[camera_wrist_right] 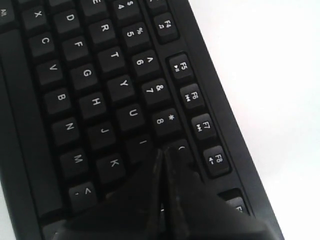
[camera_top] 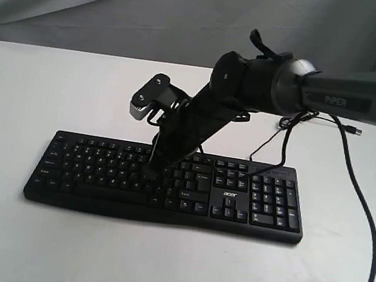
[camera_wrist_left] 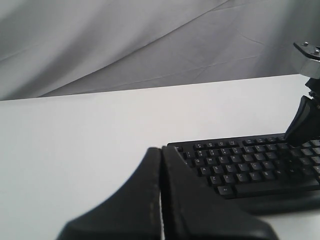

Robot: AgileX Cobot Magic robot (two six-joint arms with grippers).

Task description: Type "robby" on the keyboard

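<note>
The black keyboard point(camera_top: 100, 171) lies across the white table, number pad and "acer" logo toward its right end. My right gripper point(camera_top: 153, 170) reaches down from the right arm and is shut, its tips touching the keys mid-board. In the right wrist view the shut right gripper point(camera_wrist_right: 162, 151) sits where the I key point(camera_wrist_right: 141, 146) and the 9 key meet; the keys under its fingers are hidden. My left gripper point(camera_wrist_left: 161, 149) is shut and empty, hovering off the left end of the keyboard point(camera_wrist_left: 250, 165). It is out of the exterior view.
The keyboard's thin cable point(camera_top: 272, 142) loops behind it to a loose USB plug point(camera_top: 357, 130). A thicker black arm cable point(camera_top: 369, 223) hangs at the right. A grey cloth backdrop point(camera_top: 123, 5) closes the far side of the white table point(camera_top: 157, 263).
</note>
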